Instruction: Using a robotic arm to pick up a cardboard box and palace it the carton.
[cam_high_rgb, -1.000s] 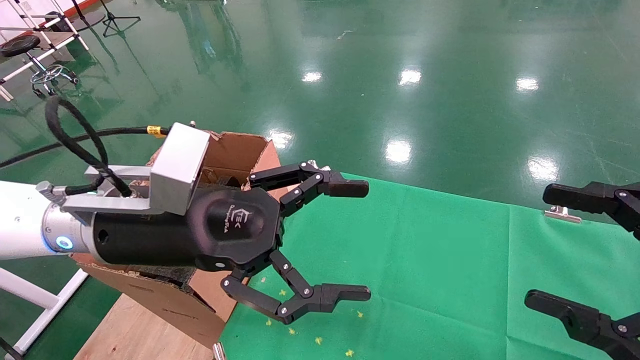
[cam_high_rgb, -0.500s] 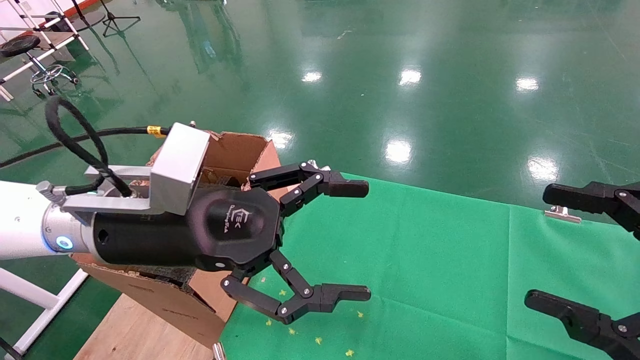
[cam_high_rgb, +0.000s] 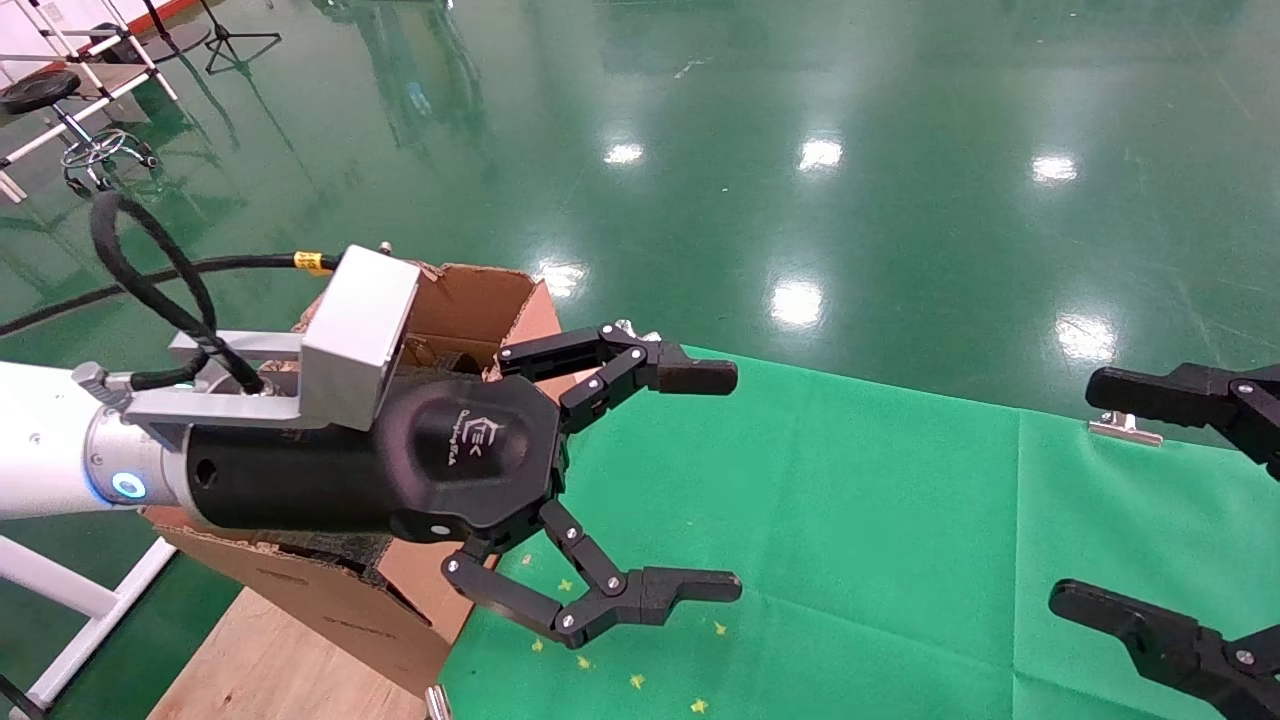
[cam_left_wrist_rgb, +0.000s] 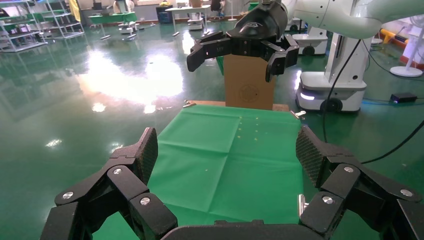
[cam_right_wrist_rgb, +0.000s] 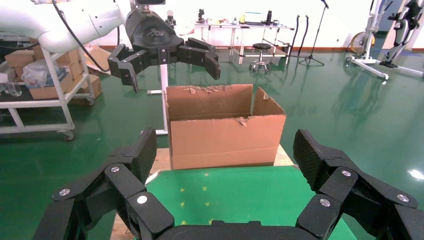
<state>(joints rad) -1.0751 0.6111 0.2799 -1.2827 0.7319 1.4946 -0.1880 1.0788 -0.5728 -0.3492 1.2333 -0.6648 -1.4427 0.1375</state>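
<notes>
Glossy green floor (cam_high_rgb: 900, 150) all around, green cloth (cam_high_rgb: 850, 550) spread over the worktop (cam_high_rgb: 270, 660). Big carton (cam_right_wrist_rgb: 225, 127) stands at the worktop's left edge, torn flaps up. Left hand (cam_high_rgb: 690, 480) hangs beside it, spread wide, holding nothing. Right hand (cam_high_rgb: 1130, 500) at the right edge, released too. Cardboard box can be seen.

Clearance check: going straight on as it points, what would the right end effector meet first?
The right end effector likely meets the carton first; the left end effector hangs lower, though depth is unclear.
</notes>
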